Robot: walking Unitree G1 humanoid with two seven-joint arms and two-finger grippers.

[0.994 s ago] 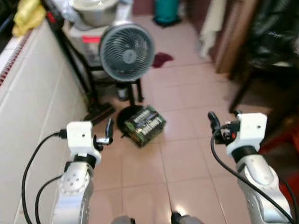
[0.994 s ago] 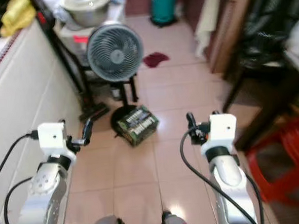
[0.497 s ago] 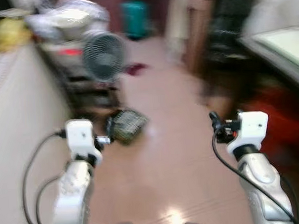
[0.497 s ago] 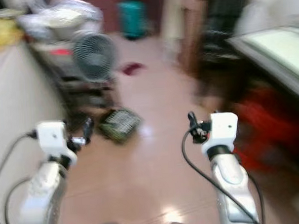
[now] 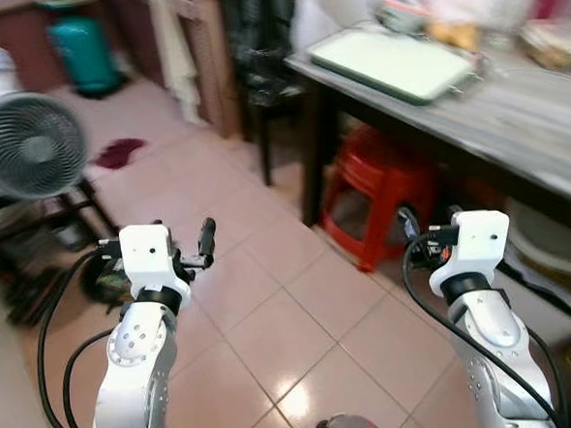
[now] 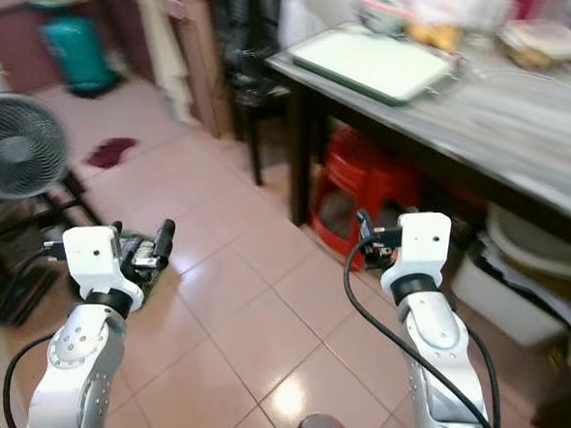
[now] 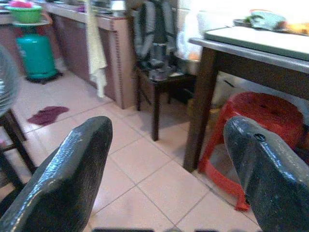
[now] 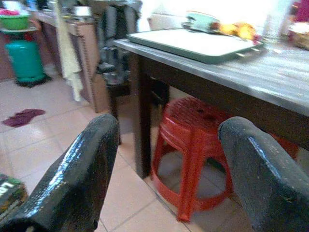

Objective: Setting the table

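Far left: a standing fan [image 5: 24, 145] on the tiled floor [image 5: 262, 303], a teal gas cylinder [image 5: 80, 54] beyond it. Left gripper [image 5: 186, 254] raised at chest height over bare tile, fingers spread wide, holding nothing. Right gripper [image 6: 370, 248] likewise raised, fingers wide apart and empty, pointing toward the red plastic stool [image 5: 376, 184] tucked under the table's near-left corner. Dark-legged table [image 5: 513, 132] to the right, well apart from both grippers; a pale green tray [image 5: 392, 60] at its far-left corner, and blurred items along the far edge, possibly dishes and food, too soft to name.

Step in hand, by the look of it: approaching the table, nothing yet picked up. Best done by squaring up to the long near edge, stopping short of the stool and the table leg [image 5: 313, 154], keeping both arms above the tabletop, and only then reaching for the tray.
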